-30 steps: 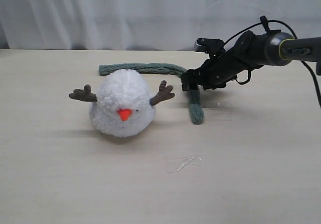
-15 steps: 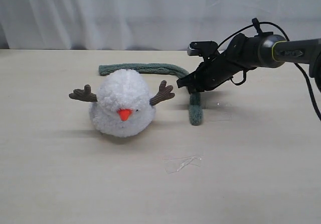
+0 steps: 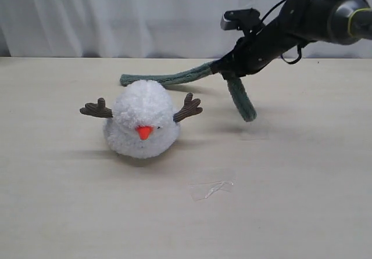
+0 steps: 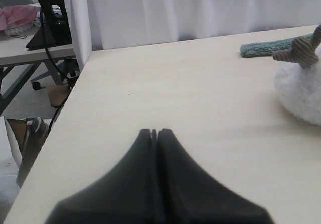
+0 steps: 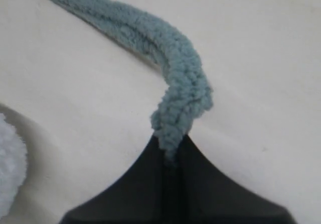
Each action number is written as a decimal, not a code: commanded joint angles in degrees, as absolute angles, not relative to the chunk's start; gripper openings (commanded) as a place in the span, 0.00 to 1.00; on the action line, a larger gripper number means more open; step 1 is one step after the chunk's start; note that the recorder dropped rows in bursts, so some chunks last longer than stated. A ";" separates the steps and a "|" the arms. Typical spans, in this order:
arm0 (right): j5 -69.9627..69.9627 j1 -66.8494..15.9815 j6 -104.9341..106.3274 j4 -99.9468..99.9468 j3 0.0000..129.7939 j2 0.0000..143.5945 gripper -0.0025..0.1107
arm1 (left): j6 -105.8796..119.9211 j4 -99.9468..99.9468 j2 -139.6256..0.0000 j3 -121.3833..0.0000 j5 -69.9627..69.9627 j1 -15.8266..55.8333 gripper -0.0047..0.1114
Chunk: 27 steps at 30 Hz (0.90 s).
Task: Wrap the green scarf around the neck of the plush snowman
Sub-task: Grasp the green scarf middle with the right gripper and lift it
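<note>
The plush snowman [image 3: 143, 126] sits on the table facing the camera, orange nose forward and brown twig arms spread; its neck is not discernible. The green scarf [image 3: 174, 76] runs behind it, lifted at its right part. My right gripper [image 3: 225, 71] is shut on the green scarf [image 5: 170, 68] above the table, and a short end [image 3: 241, 99] hangs down from the jaws. In the left wrist view my left gripper [image 4: 154, 132] is shut and holds nothing, high over the table well away from the snowman [image 4: 301, 86]; the scarf's far end [image 4: 263, 47] shows beyond it.
A piece of clear tape [image 3: 212, 189] lies on the table in front of the snowman. A white curtain [image 3: 145, 15] hangs behind the table. The table's side edge [image 4: 65, 108] shows in the left wrist view, with a stand and clutter beyond it.
My right gripper has risen with the scarf pinched in it. The scarf's right part has come off the table and its short end now dangles.
</note>
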<state>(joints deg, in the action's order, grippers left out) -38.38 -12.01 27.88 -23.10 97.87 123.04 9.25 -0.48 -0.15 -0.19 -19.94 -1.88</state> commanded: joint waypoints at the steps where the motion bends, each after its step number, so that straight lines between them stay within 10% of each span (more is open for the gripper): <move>1: -40.55 -12.10 27.69 -21.53 97.86 116.26 0.06 | 9.20 -0.65 0.00 0.00 -19.00 -1.94 0.04; 27: -43.70 -32.13 27.01 -21.14 97.86 85.66 0.06 | 9.20 -0.65 0.00 0.00 -19.00 -1.94 0.04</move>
<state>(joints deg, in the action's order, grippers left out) -43.60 -29.60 26.42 -21.75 97.87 87.09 9.25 -0.48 -0.15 -0.19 -19.94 -1.88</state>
